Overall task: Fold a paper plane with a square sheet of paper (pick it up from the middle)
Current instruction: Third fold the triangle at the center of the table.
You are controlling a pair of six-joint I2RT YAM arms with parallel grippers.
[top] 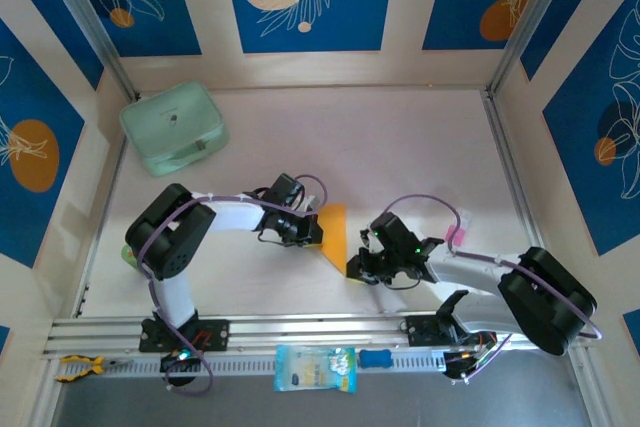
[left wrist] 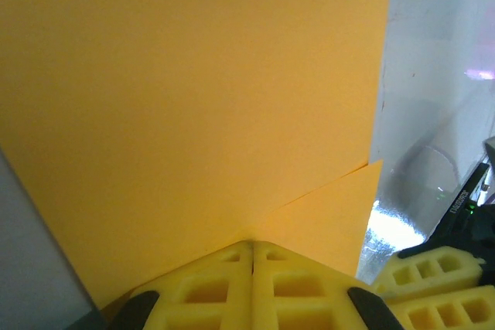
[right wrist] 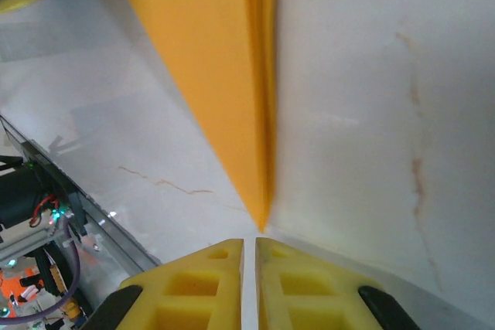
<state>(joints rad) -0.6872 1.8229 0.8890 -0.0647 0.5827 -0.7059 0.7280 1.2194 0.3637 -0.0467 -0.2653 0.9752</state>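
step: we are reading this as a mid-fold hold. The paper [top: 333, 230], already a creased pointed shape, is sitting mid-table [top: 400, 147] between the two arms.
paper: it is touching the left gripper [left wrist: 252, 246] on one side, and its point is aiming at the right gripper [right wrist: 249, 243]. From the left wrist we are seeing a triangular flap lying over the main layer.
left fingers [left wrist: 209, 295]: they are pressing fully together. The paper's edge is coming straight out from between them, so we are calling it clamped on the paper.
right fingers [right wrist: 201, 276]: they are sitting almost together with a thin slit between. The paper's tip is ending just ahead of them. It is probably not pinched, but the angle is poor.
doing it well: we are thinking the left should be anchoring the sheet. The right should be working the point, pressing along the crease and not dragging, so the layers are lining up and the thin sheet is not buckling.
risk: we are flagging slip at the left pinch and a crooked nose.
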